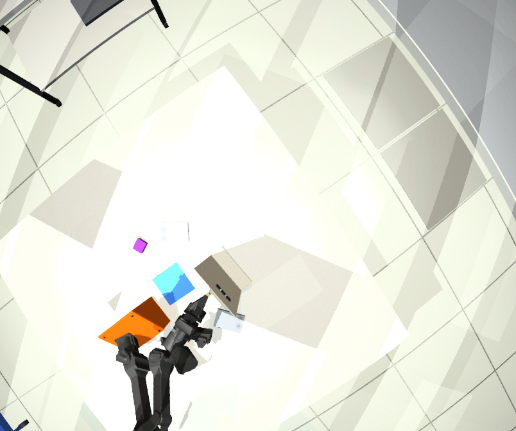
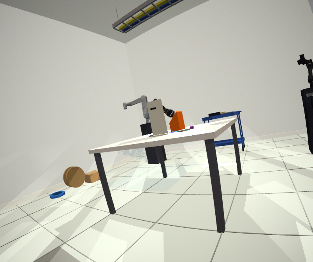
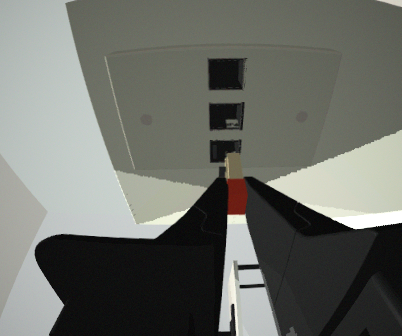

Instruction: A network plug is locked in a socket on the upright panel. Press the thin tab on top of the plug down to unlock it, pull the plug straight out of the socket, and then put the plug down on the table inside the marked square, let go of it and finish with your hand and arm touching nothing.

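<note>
The beige upright panel (image 1: 216,277) (image 2: 158,121) (image 3: 277,90) has a row of dark sockets. My gripper (image 1: 207,295) (image 3: 233,186) is shut on the network plug (image 3: 237,196), pinching its red body from both sides. The plug's tan front (image 3: 234,166) overlaps the lower edge of the nearest socket (image 3: 219,150) in the wrist view. In the top view the tan tip stands just short of the panel, with a small gap, so the plug appears out. The tab is not clear to see. The blue marked square (image 1: 170,280) lies on the table, left of my fingers. The panel hides my fingers in the exterior view.
A tall orange block (image 1: 133,326) (image 2: 176,122) stands left of my arm, close to it. A purple cube (image 1: 140,245) (image 2: 191,127) and a pale flat plate (image 1: 174,231) lie past the square. Another pale plate (image 1: 229,321) lies by the panel's near end.
</note>
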